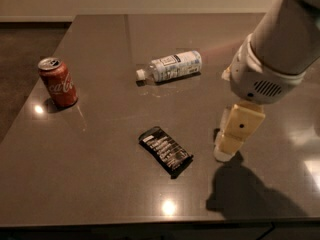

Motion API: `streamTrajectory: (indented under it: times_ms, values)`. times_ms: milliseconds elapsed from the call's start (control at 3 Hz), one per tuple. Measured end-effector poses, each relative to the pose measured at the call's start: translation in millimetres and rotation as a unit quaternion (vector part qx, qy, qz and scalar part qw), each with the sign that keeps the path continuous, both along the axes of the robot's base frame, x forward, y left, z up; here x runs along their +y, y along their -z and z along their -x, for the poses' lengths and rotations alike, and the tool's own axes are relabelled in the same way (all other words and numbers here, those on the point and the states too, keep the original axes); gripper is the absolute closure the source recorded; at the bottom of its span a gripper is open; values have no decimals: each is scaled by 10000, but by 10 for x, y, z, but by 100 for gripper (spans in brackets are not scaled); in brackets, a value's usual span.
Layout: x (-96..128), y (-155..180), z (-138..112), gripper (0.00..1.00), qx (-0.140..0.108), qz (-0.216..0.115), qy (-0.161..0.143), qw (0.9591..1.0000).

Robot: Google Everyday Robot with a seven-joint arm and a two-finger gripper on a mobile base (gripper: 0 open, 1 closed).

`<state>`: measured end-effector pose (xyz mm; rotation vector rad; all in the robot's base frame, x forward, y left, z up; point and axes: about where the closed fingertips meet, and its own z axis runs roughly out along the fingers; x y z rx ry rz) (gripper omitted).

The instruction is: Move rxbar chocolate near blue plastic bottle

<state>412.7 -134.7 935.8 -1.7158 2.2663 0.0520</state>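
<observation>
Red can (57, 81) - upright, far left of the gripper. Blue plastic bottle (170, 66) - on its side, beyond and left of it. Rxbar chocolate (166, 151) - flat on the table (100, 184), near the gripper's left, well apart from the bottle. Gripper (225, 151) points down at the right; it is fully open.

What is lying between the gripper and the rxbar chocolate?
Nothing. In the camera view, only bare table lies between the rxbar chocolate and the gripper, which is well above the table, to the right of the bar.
</observation>
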Motion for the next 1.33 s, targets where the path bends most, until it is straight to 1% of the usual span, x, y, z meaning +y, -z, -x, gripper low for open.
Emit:
streamTrajectory:
  times_ms: [333, 667, 1000, 1333]
  values:
    - [306, 251, 59, 0, 173, -234, 113, 9995]
    - [593, 487, 39, 0, 255, -409, 328, 9983]
    - [806, 671, 11, 0, 374, -455, 542, 9968]
    - [976, 811, 19, 0, 496, -457, 655, 9956]
